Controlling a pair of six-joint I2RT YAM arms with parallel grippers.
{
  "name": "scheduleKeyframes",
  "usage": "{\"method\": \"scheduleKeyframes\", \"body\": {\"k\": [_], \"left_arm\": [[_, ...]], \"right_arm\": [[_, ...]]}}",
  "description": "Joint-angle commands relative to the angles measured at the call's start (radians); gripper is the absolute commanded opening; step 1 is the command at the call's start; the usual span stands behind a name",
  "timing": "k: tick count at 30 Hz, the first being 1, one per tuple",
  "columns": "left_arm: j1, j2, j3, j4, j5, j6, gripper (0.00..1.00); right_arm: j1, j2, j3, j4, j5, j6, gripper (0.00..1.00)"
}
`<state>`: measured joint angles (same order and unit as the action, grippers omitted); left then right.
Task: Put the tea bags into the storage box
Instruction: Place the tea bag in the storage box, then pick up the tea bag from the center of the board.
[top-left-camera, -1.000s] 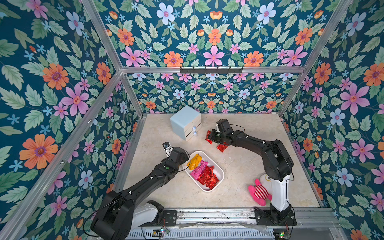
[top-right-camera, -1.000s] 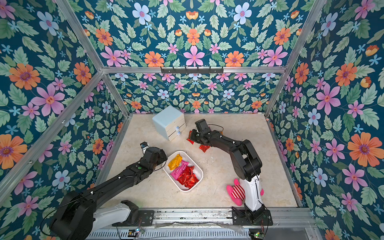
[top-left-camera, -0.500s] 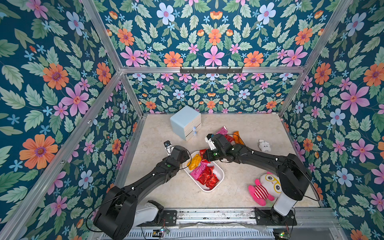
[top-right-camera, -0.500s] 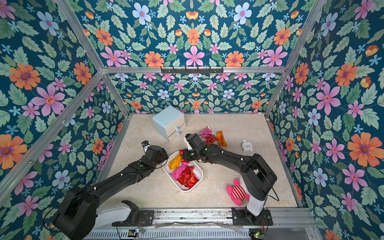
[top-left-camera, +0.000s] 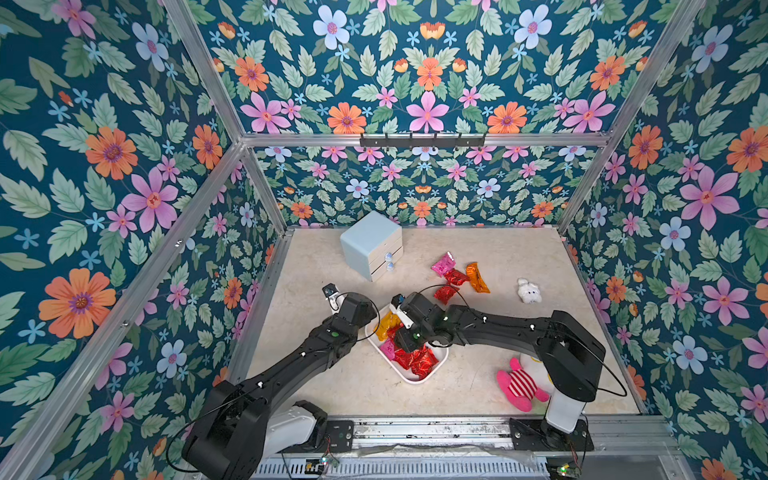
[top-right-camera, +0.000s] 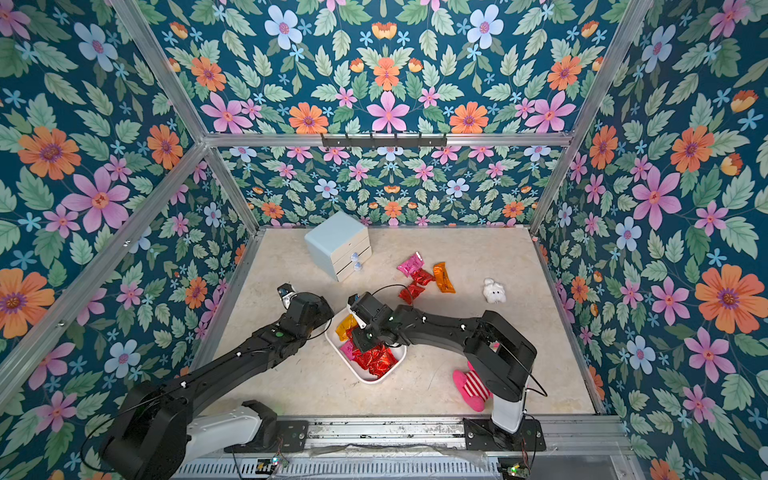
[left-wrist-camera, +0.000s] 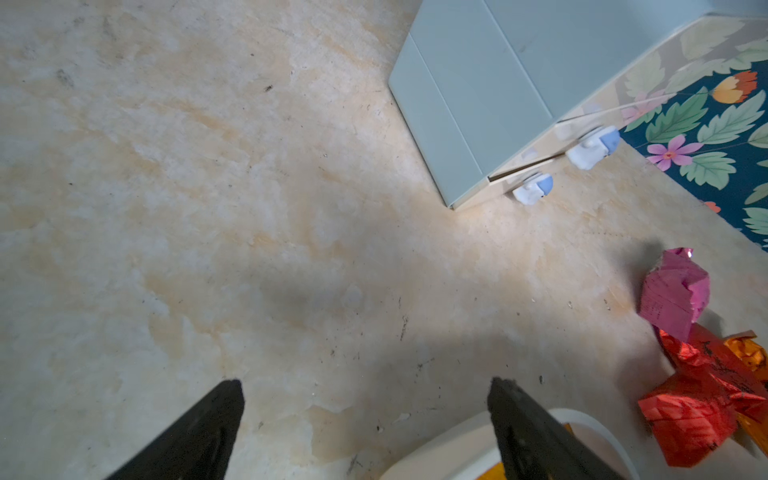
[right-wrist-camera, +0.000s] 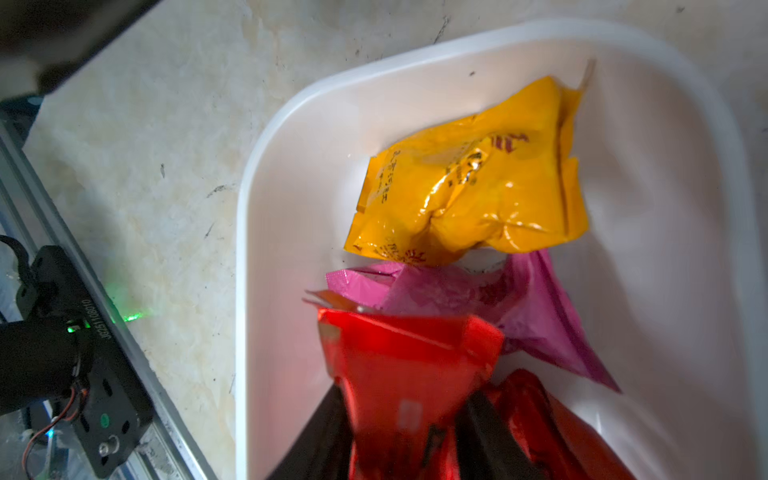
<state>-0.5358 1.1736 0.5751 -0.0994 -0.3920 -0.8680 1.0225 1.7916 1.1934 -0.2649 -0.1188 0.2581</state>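
Observation:
The white storage box (top-left-camera: 432, 372) lies at front centre with yellow (right-wrist-camera: 469, 187), pink (right-wrist-camera: 536, 307) and red (top-left-camera: 417, 361) tea bags in it. My right gripper (right-wrist-camera: 405, 399) hangs low over the box, open; a blurred red tea bag (right-wrist-camera: 407, 357) lies between its fingers. In a top view the gripper (top-left-camera: 405, 343) is over the box's middle. Four more tea bags lie on the table behind: pink (top-left-camera: 443, 264), red (top-left-camera: 455, 276), orange (top-left-camera: 476, 277), red (top-left-camera: 446, 293). My left gripper (left-wrist-camera: 365, 386) stands open and empty at the box's far-left corner (left-wrist-camera: 449, 449).
A pale blue drawer unit (top-left-camera: 371, 245) stands at the back left. A small white plush (top-left-camera: 528, 291) lies at the right, and a pink striped plush (top-left-camera: 519, 384) beside the right arm's base. Flowered walls close three sides; a metal rail (top-left-camera: 415, 428) runs along the front.
The right arm swung from the bags at the back to over the box, carrying a red bag, and its jaws have parted. The left arm has barely moved.

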Motion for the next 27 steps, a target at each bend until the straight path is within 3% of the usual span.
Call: {"method": "scheduleKeyframes", "body": {"k": [1, 7, 14, 22, 27], "left_arm": [[0.002, -0.003, 0.0, -0.014, -0.018, -0.002, 0.98], [0.001, 0.019, 0.027, -0.003, 0.002, 0.02, 0.98], [0.0, 0.058, 0.062, 0.02, 0.058, 0.052, 0.98], [0.0, 0.081, 0.059, 0.04, 0.099, 0.054, 0.98], [0.0, 0.077, 0.041, 0.043, 0.093, 0.053, 0.98]], "right_arm": [[0.002, -0.049, 0.0, 0.022, 0.047, 0.009, 0.56], [-0.053, -0.12, 0.027, -0.002, 0.148, 0.06, 0.66], [-0.266, -0.158, 0.013, -0.018, 0.234, 0.253, 0.66], [-0.571, -0.15, -0.189, 0.246, -0.028, 0.471, 0.67], [-0.601, -0.055, -0.162, 0.28, -0.098, 0.441, 0.76]]}}
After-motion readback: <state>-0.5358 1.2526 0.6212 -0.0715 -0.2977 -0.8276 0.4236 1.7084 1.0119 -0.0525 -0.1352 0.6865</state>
